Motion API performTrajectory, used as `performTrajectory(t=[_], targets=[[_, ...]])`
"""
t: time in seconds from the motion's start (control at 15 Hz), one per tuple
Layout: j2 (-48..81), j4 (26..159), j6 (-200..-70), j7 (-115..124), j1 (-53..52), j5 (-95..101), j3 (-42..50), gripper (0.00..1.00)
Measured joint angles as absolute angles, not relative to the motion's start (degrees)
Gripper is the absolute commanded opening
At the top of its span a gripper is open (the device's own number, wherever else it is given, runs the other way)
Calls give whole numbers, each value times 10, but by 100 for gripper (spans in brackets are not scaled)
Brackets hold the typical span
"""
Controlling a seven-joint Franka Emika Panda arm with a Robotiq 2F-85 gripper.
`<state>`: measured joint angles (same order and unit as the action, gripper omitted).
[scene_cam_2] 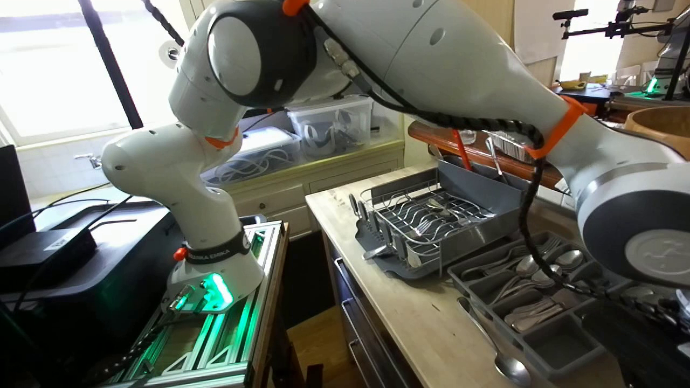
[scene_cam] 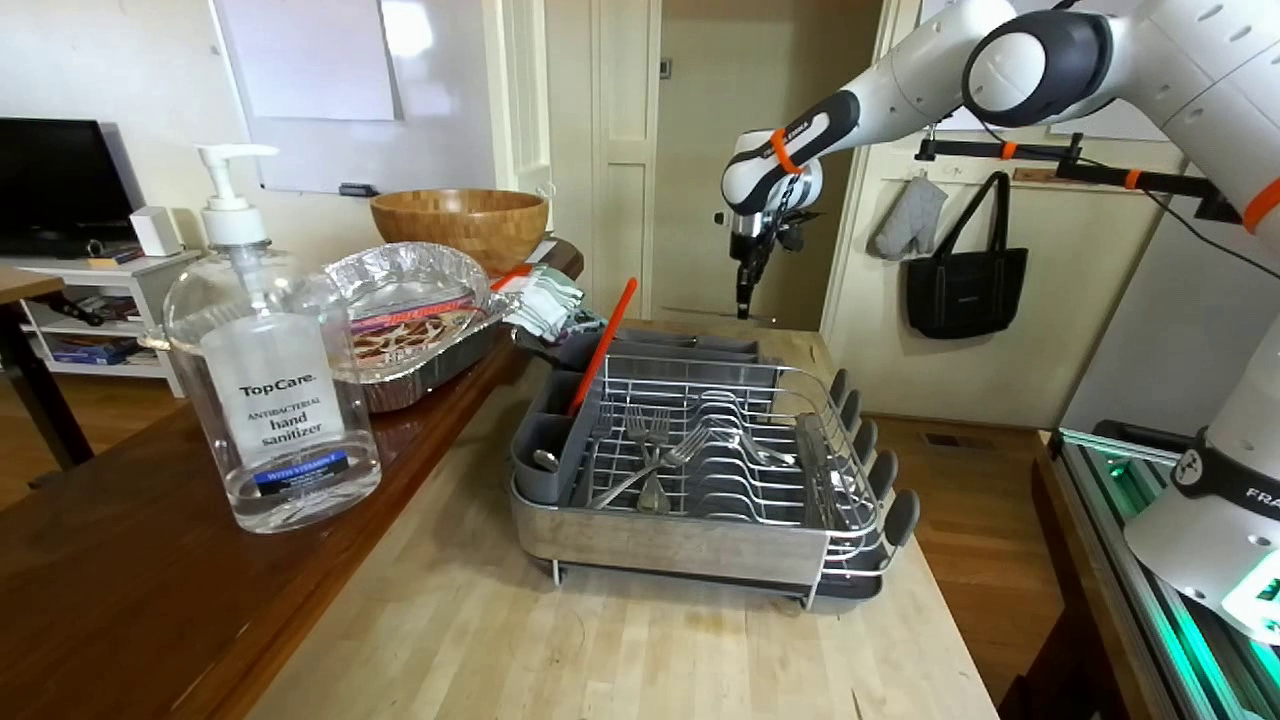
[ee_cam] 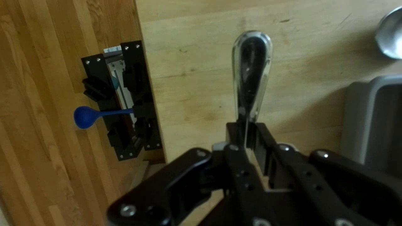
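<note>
- Pinched together on the slim neck of a shiny metal utensil [ee_cam: 252, 69], my gripper [ee_cam: 246, 133] points down above the wooden countertop [ee_cam: 194, 69].
- Ahead of me juts the utensil's broad, rounded end; its other end is hidden behind the gripper, so I cannot tell what kind it is.
- With so narrow a hold and so long a free end, I judge it could swivel if knocked: an even squeeze and slow wrist turns should serve best.
- How far the hidden end hangs above the wood I cannot tell, so any lowering wants a gentle touch.
- Right of me, in the wrist view, stands a grey tray [ee_cam: 358, 125], near but apart; a low sweep that way could strike its wall.
- Ahead and to my right lies a spoon [ee_cam: 391, 34], its bowl partly cut off by the border of the wrist view.
- Left of me the countertop ends; past its edge are a black frame [ee_cam: 133, 59], a blue ladle [ee_cam: 85, 117] sticking out of it, and the floor [ee_cam: 47, 141].
- Roomiest for moving, as I judge it, is the stretch ahead of me, between that edge and the spoon.
</note>
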<state>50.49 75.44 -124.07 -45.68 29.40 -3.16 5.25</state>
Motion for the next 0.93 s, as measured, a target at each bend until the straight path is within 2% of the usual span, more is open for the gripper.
performTrajectory(t=[0.47,0.53,0.87,0.93], targets=[[419,899,-1215,-523,280,-31,41,4],[406,923,-1216,-527,275,-31,37,16],[355,989,-1219,-535,259,-31,31,16],[352,992,-1220,-536,260,-31,32,4]])
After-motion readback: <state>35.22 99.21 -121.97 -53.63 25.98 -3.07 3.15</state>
